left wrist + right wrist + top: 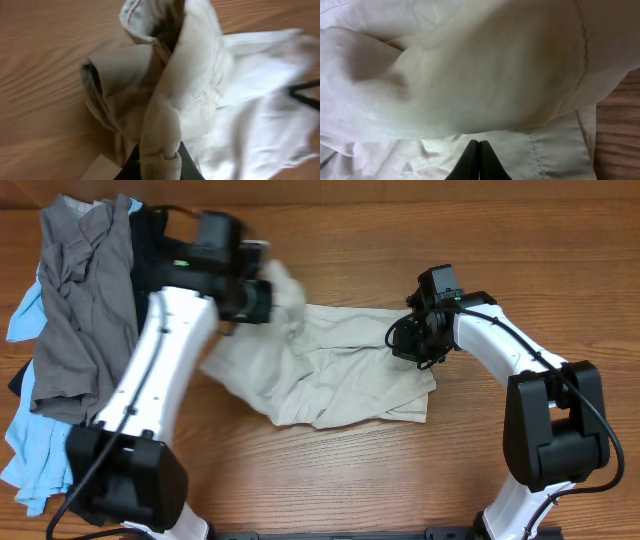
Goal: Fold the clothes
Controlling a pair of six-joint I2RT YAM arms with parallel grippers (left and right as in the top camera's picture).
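The beige shorts [340, 370] are spread across the middle of the tabletop [400, 480], with their long axis running from 9 to 3 o'clock in the overhead view. The 9 o'clock end is lifted and bunched at the left jaws, which are closed on a thick roll of the cloth, seen squeezed between them in the left wrist view. The right jaws are set at the 3 o'clock edge. They are closed tip to tip, and no fold of the shorts is seen between them.

The body of the garment therefore lies toward 3 o'clock from the left jaws and toward 9 o'clock from the right jaws. The fold is judged to depend on the raised end being carried along that axis over the flat part.

The cloth is creased and limp, and a paler inner band with reddish stitching is turned outward at the bunch. A grey garment [85, 300], a light-blue garment [30, 450] and a black garment [150, 240] are heaped at 9 o'clock.
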